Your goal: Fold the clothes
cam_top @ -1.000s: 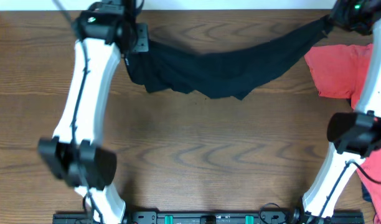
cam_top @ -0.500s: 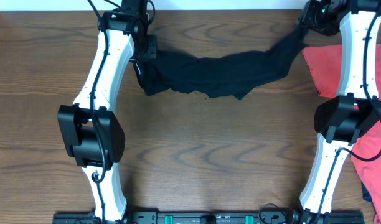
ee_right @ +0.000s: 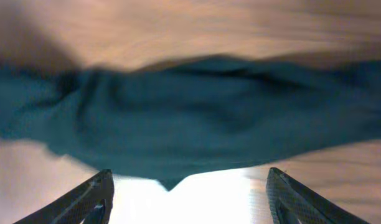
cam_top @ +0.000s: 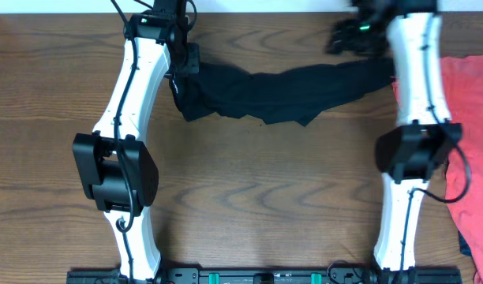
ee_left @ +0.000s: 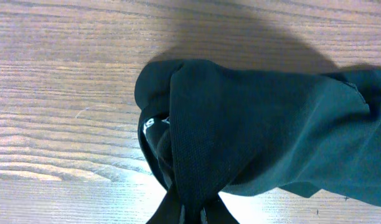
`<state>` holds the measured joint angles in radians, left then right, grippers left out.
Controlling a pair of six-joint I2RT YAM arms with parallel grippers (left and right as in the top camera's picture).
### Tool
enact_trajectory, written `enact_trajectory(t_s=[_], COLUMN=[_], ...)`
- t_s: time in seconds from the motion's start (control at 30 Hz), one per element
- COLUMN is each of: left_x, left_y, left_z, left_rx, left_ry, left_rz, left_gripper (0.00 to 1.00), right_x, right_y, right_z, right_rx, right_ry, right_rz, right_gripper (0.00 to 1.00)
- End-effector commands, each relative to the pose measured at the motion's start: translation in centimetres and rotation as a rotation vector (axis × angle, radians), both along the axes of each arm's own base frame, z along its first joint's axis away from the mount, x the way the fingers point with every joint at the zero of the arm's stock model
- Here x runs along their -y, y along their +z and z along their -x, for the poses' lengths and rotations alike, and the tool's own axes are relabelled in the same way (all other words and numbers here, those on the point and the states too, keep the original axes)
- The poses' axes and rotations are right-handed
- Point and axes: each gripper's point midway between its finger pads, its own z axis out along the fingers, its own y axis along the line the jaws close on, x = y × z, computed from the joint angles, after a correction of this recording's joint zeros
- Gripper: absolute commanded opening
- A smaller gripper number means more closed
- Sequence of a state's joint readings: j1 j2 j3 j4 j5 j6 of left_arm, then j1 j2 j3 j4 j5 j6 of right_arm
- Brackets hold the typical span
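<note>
The clothes, a black garment, lie in a long crumpled band across the far part of the table. My left gripper is at the garment's left end. In the left wrist view the bunched black fabric runs down between the fingers of that gripper, which is shut on it. My right gripper is blurred above the garment's right end. The right wrist view shows this gripper open, its fingers wide apart and empty, with the dark cloth lying past the tips.
A red-orange T-shirt lies at the right edge, beside the right arm. The wooden table stretches bare toward the near edge. The table's far edge runs just behind both grippers.
My right gripper has opened and let go of the garment's right end, which dropped to the table. The right arm has swung left. The left gripper keeps its hold.
</note>
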<state>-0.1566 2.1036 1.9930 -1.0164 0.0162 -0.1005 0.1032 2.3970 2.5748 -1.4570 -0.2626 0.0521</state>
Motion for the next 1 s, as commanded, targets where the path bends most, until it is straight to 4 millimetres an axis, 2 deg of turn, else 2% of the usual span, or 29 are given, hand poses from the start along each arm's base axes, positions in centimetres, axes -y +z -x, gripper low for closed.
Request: enact_trajectory(t_s=[0.0,0.13,0.23,0.37,0.57,0.7,0.97], left_x=[-0.5,-0.5,-0.5,-0.5,-0.5,-0.5,-0.5], left_y=[0.8,0.8,0.8,0.8,0.8,0.8,0.8], left_z=[-0.1,-0.1,-0.2,-0.2,-0.2,-0.2,-0.2], left_rx=[0.018,0.019,0.019,0.019,0.019,0.019,0.019], left_ry=[0.004,-0.002,-0.002,-0.002,-0.002,-0.002,-0.002], left_rz=[0.0,-0.003,-0.004,-0.004,-0.004,-0.004,-0.004], left_gripper=[0.06,0.06,0.06,0.06,0.06,0.06,0.06], right_x=[-4.9,-7.0,-7.1,-6.8,-7.1,-7.3,-7.0], right_y=[-0.9,-6.0,-8.8,-10.2,-11.0,-12.8,-16.9], right_z=[2.5,4.9,6.6,7.5,8.6,9.8,11.9], right_rx=[-0.054,-0.193,-0.271,-0.312,-0.346,-0.391,-0.454], right_ry=[0.112,0.114,0.121,0.126,0.149,0.153,0.134], right_rz=[-0.022,-0.017,-0.015,-0.005,0.0,-0.018,-0.033], right_gripper=[0.75,0.63,0.63,0.63,0.6,0.56,0.58])
